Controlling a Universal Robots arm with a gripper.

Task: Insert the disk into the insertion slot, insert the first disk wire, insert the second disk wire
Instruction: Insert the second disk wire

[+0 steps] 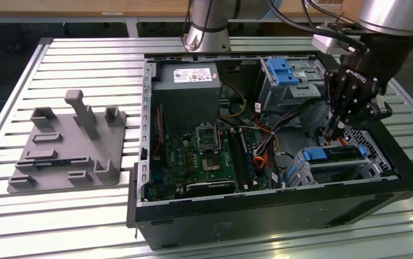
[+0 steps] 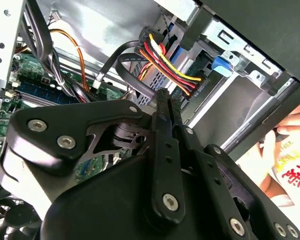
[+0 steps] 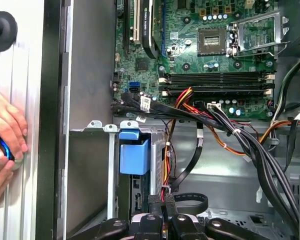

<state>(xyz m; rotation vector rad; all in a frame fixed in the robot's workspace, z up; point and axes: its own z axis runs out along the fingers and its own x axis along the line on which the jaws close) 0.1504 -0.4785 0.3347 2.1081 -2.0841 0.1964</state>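
Observation:
The disk [image 1: 314, 155], silver with a blue carrier, lies inside the insertion slot [image 1: 376, 156], a perforated grey cage at the exterior view's lower right of the open computer case. My gripper [image 1: 333, 131] hangs just above the cage's inner end, fingers pointing down. In the first wrist view the gripper [image 3: 164, 210] is shut on a black flat cable beside the red and yellow wires, next to the disk's blue carrier [image 3: 134, 155]. The second wrist view shows the fingers [image 2: 164, 100] pressed together under the same wire bundle [image 2: 165, 62]. The black flat cable [image 3: 192, 200] loops beside the fingertips.
The motherboard [image 1: 199, 156] and power supply [image 1: 184, 89] fill the case's left half. A taller bay with a blue latch [image 1: 282, 70] stands behind my gripper. A grey fixture [image 1: 69, 145] sits on the slatted table. A person's hand [image 3: 5, 125] rests outside the case wall.

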